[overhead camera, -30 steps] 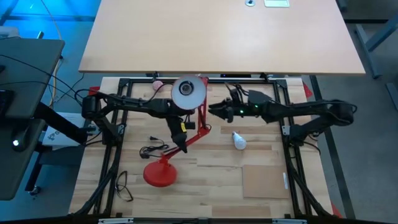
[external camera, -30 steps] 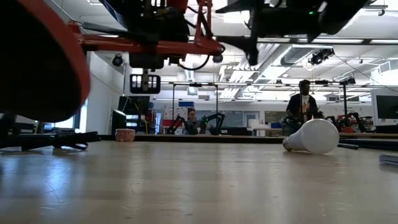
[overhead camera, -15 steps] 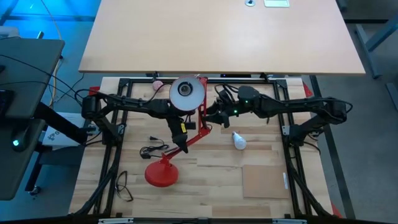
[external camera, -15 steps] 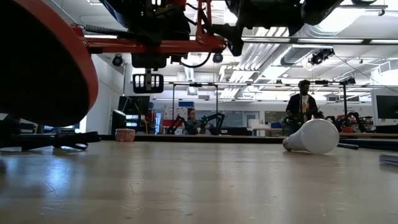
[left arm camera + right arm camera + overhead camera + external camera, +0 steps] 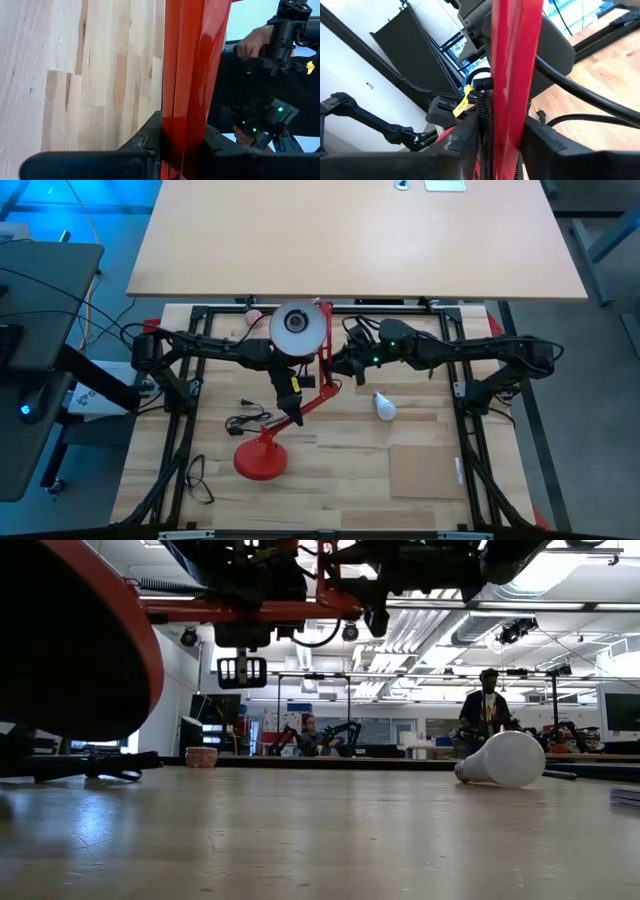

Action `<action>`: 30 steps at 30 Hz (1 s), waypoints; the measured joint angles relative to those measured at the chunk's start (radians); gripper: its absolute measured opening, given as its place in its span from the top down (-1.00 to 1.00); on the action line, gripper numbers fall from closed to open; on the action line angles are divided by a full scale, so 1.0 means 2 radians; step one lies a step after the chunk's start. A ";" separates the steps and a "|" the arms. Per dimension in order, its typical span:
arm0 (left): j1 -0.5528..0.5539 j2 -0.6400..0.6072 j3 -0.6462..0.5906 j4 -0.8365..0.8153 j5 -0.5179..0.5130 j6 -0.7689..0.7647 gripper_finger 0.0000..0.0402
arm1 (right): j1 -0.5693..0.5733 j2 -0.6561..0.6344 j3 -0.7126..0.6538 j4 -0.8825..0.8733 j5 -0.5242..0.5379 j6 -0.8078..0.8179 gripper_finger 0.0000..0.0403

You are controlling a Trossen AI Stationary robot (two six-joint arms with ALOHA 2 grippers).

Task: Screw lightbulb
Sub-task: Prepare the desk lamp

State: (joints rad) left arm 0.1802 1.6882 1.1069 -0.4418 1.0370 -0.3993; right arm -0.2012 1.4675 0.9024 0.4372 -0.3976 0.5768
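The red lamp is held up, its round base [image 5: 260,460] off the table. Its jointed arm [image 5: 325,365] rises to the shade [image 5: 298,328], whose round white inside faces up. The small white lightbulb [image 5: 384,405] lies on its side on the wooden table right of the lamp, and it also shows in the low view [image 5: 505,760]. No gripper touches it. My left gripper [image 5: 312,361] comes from the left and my right gripper [image 5: 336,366] from the right. The left is shut on the lamp's lower arm, and the right is closing on its upper arm, near the elbow. My left gripper pinches the lamp's lower arm bar [image 5: 186,115] between its two fingers [image 5: 142,145]. It points to the table's front, slanting down, across the bar, which stands raised above the table. My right gripper has the lamp's red upper bar [image 5: 512,85] and its spring between its two fingers [image 5: 545,142]. It comes level from the table's right, across the bar.
The lamp's black cord [image 5: 245,420] lies left of the base, with another loop [image 5: 200,475] nearer the front. A brown square board [image 5: 425,470] lies at the front right. A small pink cup [image 5: 254,313] sits at the far edge. People stand in the room beyond [image 5: 487,705].
My right gripper has gone toward the table's left, from open air right of the lamp to the lamp's upper arm, and now has that bar between its fingers. The lightbulb has stayed where it was.
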 joint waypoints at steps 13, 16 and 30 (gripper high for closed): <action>0.003 0.000 0.000 -0.003 0.000 -0.014 0.43 | -0.007 -0.007 0.001 0.000 -0.036 -0.001 0.85; 0.006 0.000 0.001 -0.003 0.007 -0.013 0.41 | -0.007 -0.011 0.001 -0.001 -0.037 0.001 0.86; 0.068 -0.059 0.001 -0.118 0.018 0.082 0.40 | -0.007 -0.032 -0.001 -0.072 -0.037 -0.009 0.86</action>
State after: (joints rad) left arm 0.3159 1.5699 1.1097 -0.6781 1.0732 -0.2356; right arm -0.2160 1.4043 0.9005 0.2938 -0.4721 0.5589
